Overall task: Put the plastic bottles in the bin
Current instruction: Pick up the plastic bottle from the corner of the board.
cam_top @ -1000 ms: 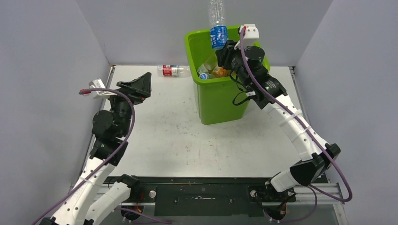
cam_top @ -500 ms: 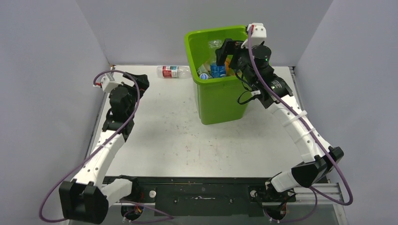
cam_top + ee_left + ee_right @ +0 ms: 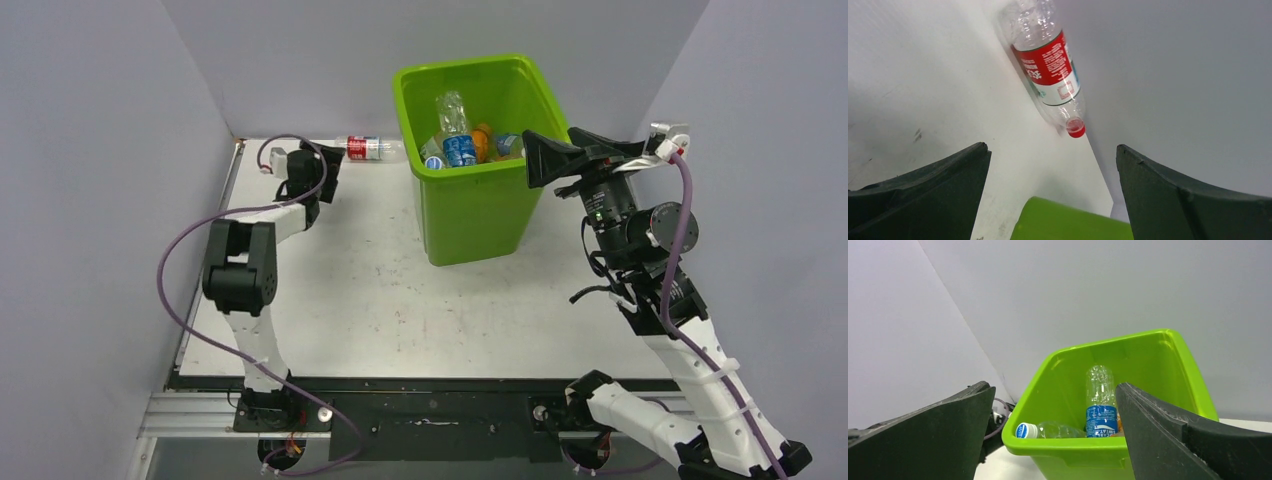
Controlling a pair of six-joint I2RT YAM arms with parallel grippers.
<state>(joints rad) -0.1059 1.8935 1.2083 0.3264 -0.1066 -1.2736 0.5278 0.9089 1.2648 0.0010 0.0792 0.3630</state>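
Note:
The lime-green bin (image 3: 470,215) stands at the back of the table and holds several plastic bottles. Among them a clear blue-labelled bottle (image 3: 457,135) stands upright next to an orange one (image 3: 483,140). My right gripper (image 3: 555,147) hangs open and empty just right of the bin's rim. Its wrist view faces the bin (image 3: 1068,445), the blue-labelled bottle (image 3: 1101,410) and a blue-capped bottle (image 3: 1048,430). A clear red-labelled bottle (image 3: 368,149) lies on the table by the back wall. My left gripper (image 3: 325,162) is open just short of it, the red-labelled bottle (image 3: 1048,70) ahead of its fingertips (image 3: 973,160).
Grey walls enclose the table on the left, back and right. The red-labelled bottle lies right against the back wall, its red cap (image 3: 1075,127) pointing toward the bin (image 3: 1068,225). A purple cable (image 3: 185,240) loops off the left arm.
My right gripper opened and the blue-labelled bottle dropped into the bin; that arm then drew back to the right. My left arm reached forward to the red-labelled bottle.

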